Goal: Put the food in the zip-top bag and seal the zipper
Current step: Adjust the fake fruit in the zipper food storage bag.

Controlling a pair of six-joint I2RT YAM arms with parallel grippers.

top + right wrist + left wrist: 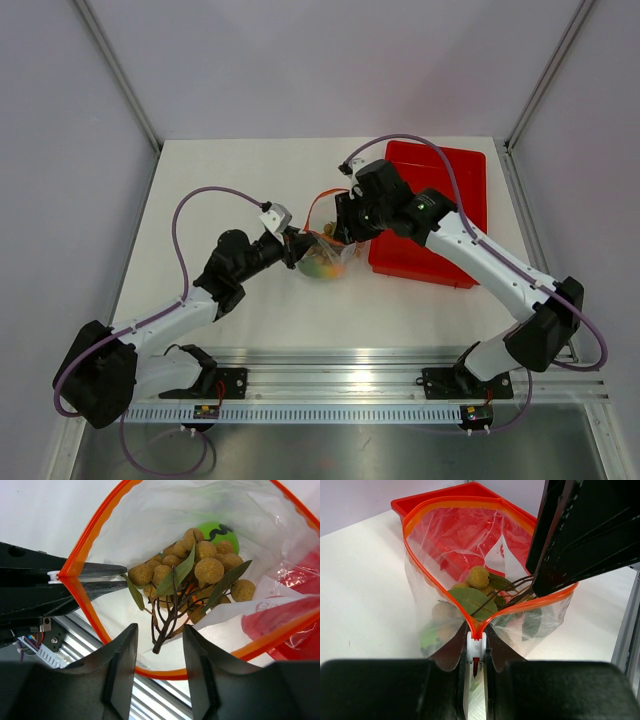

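Near the middle of the table point(230, 170), the left pincer point(476, 654) is clenched on the white end piece of the zipper point(92, 528), pinning the left corner of the bag point(325, 258). From that corner the orange strip splits into two lips that run rightward toward the red tray point(440, 170). The mouth's long axis therefore lies left to right, and it gapes wide. Inside lie the bunch of brown balls point(200, 565) and the green fruit point(220, 532); the mango I cannot make out. The right pincer point(160, 630) hangs over the near lip, released, with the bunch's stem showing in the gap and nothing pinched. Sealing looks to be what remains, and the right arm is nearer the open stretch.
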